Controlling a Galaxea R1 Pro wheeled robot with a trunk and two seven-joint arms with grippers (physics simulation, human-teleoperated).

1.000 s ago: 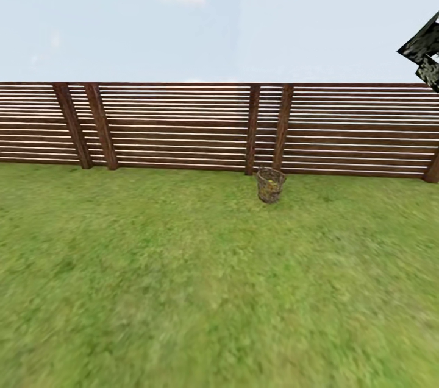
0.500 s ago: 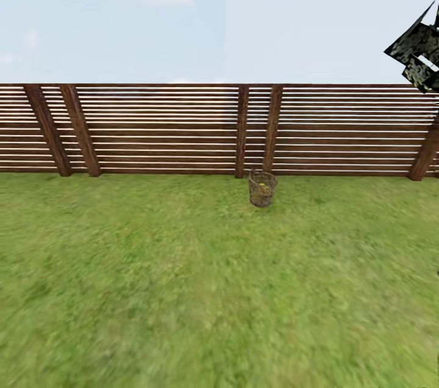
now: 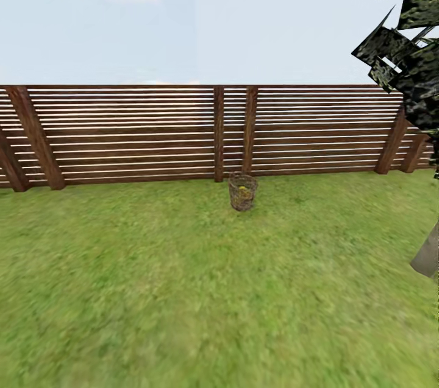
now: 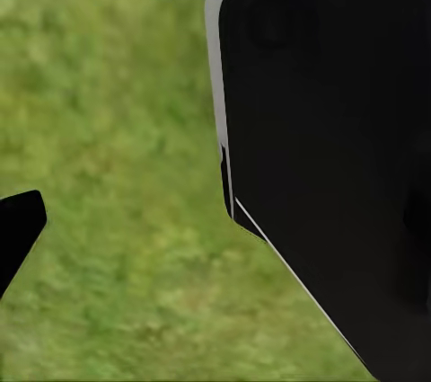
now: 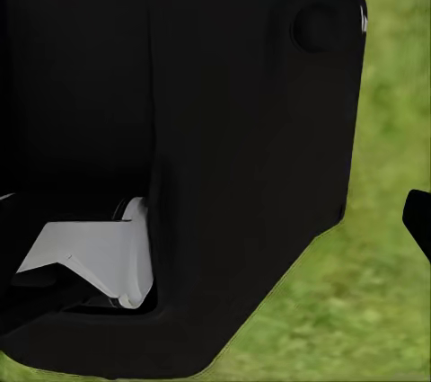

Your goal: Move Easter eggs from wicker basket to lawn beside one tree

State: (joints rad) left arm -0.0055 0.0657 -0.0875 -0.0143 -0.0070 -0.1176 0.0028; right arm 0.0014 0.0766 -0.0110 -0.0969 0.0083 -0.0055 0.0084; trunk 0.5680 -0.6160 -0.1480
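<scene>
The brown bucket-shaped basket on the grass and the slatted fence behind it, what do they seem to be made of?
The round brown basket looks like open-weave wicker: yellow shows through its gaps. The brown fence looks like matte stained wood, horizontal slats on thick posts, though it is a render.

1. This is a garden outside, with green grass on the lawn (image 3: 183,290).
2. A brown wooden fence (image 3: 140,132) stands behind the lawn.
3. A tree (image 3: 408,65) grows near the fence, under blue sky (image 3: 244,16).
</scene>
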